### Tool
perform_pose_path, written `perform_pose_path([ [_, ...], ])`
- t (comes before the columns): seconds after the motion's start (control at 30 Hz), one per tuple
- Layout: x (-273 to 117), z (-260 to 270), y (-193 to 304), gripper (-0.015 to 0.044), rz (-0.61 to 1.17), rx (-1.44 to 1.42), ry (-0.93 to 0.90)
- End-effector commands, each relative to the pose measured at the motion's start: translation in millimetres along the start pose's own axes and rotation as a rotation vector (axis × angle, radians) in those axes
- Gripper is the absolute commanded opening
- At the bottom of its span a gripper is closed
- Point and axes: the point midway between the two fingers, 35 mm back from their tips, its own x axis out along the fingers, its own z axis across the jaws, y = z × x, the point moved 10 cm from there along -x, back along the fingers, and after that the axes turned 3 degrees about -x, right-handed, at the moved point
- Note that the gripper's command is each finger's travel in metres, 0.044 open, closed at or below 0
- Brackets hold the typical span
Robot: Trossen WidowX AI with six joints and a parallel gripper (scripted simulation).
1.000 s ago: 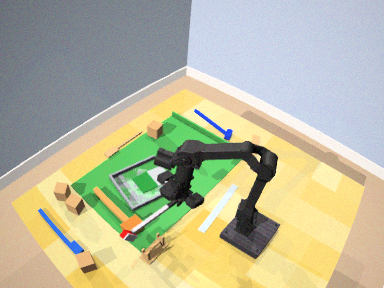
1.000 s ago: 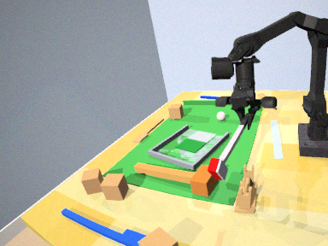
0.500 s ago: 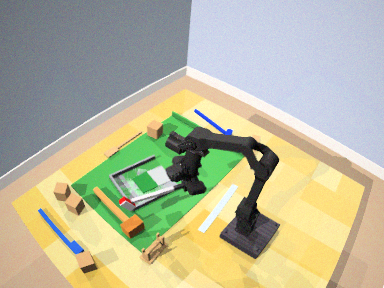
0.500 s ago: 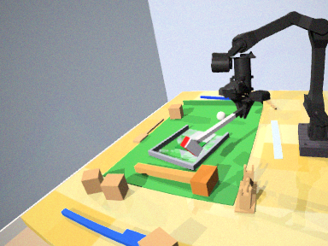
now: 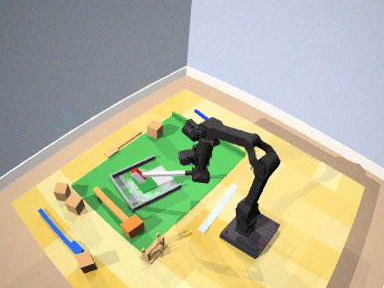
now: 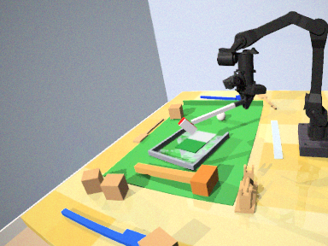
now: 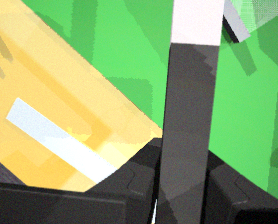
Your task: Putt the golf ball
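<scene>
The end effector (image 6: 248,100) is clamped on the dark grip end of the red putter (image 6: 209,115), holding it in the air above the green mat (image 6: 239,141). The shaft slants down to the putter's red-and-grey head, which hangs over the far side of the grey-framed raised green (image 6: 190,146) (contact cannot be judged). The golf ball (image 6: 220,116) lies on the mat just beside the shaft, below the end effector. An orange mallet (image 6: 181,176) rests beside the frame.

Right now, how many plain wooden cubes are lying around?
4: one at the green mat's far corner, two together off its left end, one by the near blue stick.
</scene>
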Motion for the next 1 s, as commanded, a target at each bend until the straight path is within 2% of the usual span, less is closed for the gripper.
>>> perform_pose_path([
  [0.0,-6,-11,12,0.0,0.003,0.102,0.018],
  [0.97,-35,-63,133,0.0,0.097,0.844,0.098],
])
